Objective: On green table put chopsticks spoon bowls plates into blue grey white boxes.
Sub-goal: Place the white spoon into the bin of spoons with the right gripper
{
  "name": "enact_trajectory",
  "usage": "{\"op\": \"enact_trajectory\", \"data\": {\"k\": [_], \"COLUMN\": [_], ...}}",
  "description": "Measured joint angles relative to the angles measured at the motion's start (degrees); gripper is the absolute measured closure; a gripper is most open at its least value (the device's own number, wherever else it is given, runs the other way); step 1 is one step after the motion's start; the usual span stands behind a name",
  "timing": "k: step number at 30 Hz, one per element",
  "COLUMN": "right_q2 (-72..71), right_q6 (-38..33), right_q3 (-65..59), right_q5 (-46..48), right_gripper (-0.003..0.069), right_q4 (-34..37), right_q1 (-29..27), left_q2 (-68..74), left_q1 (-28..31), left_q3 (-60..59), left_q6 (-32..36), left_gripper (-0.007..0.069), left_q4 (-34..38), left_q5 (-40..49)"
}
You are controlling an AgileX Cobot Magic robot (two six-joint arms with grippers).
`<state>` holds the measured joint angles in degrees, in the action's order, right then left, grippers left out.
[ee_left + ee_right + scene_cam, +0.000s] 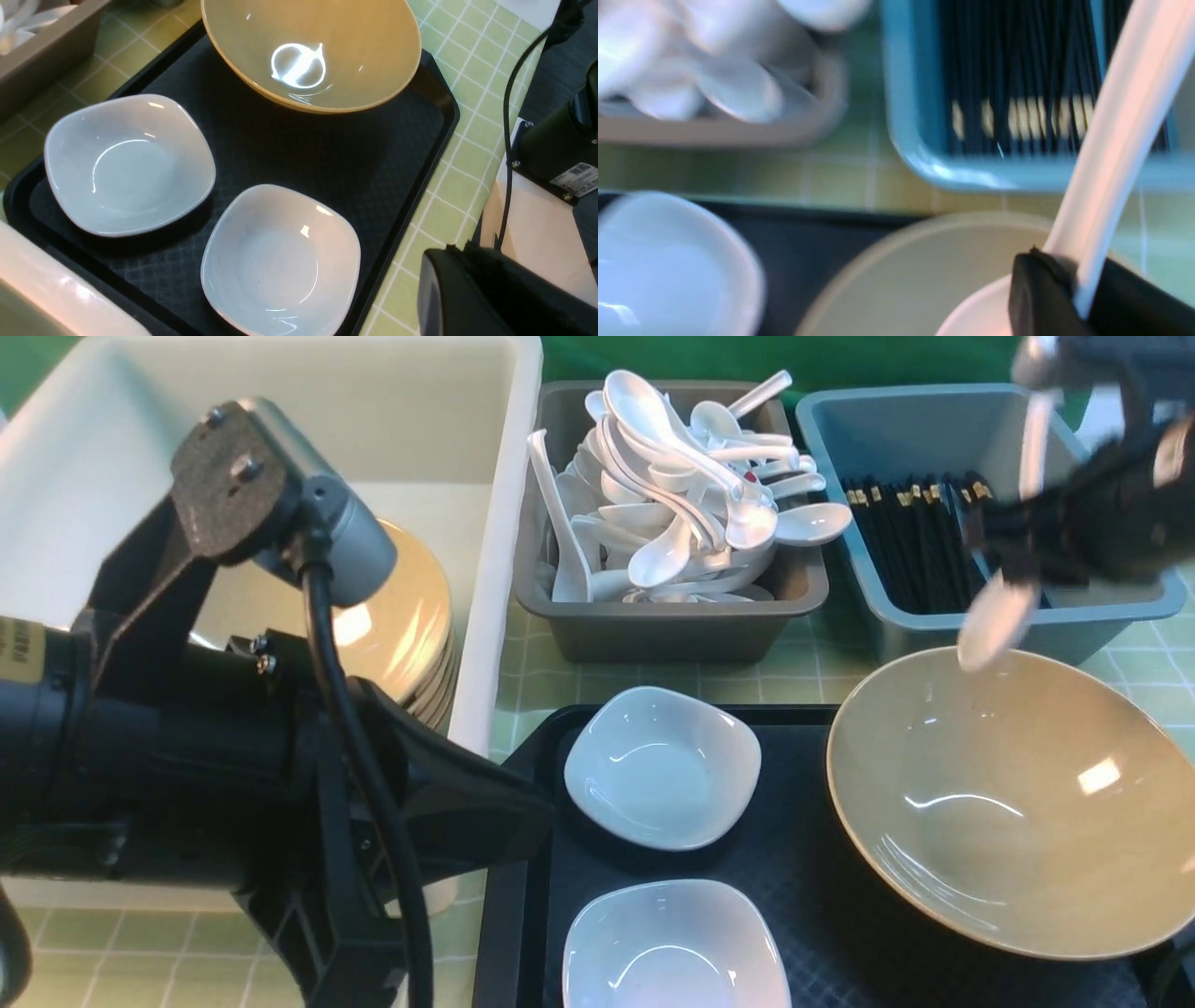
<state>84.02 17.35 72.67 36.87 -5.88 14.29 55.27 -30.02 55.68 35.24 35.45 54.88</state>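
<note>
You are well into the job, by the look of it: the white box (504, 523) holds a stack of bowls (411, 616), the grey box (672, 635) is heaped with spoons (681, 495), and the blue box (1102, 616) has a row of chopsticks (915, 551) lying in it. What you have in hand is one spoon (994, 621), pinched at its handle between the pads of your right gripper (1080, 289). Its scoop sits over the far rim of the loose bowl (1008, 803), just in front of the blue box and to the right of the grey box; whether it clears that rim I cannot tell, as it is blurred. I judge this step to be carrying that spoon to the grey box, with the release not yet done. Your left gripper (523, 812) is pressed together with nothing in it, high beside the left edge of the tray (803, 859). On the tray are the bowl and two plates, the far one (663, 770) and the near one (672, 952), close together but apart. No loose chopsticks show on the tray or the table (794, 672). So the spoon, the bowl and both plates remain, and the dishes most likely go in the white box.
</note>
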Motion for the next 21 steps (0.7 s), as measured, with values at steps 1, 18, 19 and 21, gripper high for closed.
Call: {"op": "enact_trajectory", "data": {"k": [1, 18, 19, 21], "right_q2": [1.0, 42.8, 46.5, 49.6], "right_q6": [-4.3, -35.6, -35.9, -36.0], "right_q3": [3.9, 54.5, 58.7, 61.3], "right_q5": [0.6, 4.8, 5.6, 5.6], "right_gripper": [0.0553, 0.0553, 0.0553, 0.0553], "right_q4": [4.1, 38.5, 38.6, 38.6], "right_q1": [0.0, 1.5, 2.1, 2.7], "left_q2": [0.0, 2.3, 3.6, 4.8], "left_q1": [-0.1, -0.1, -0.1, -0.1], "left_q3": [0.0, 0.0, 0.0, 0.0], "left_q6": [0.0, -5.7, -7.8, -9.8], "left_gripper": [0.0624, 0.0624, 0.0624, 0.0624], "left_q4": [0.0, -3.1, -4.9, -6.2], "left_q5": [-0.4, -13.1, -13.4, -13.4]}}
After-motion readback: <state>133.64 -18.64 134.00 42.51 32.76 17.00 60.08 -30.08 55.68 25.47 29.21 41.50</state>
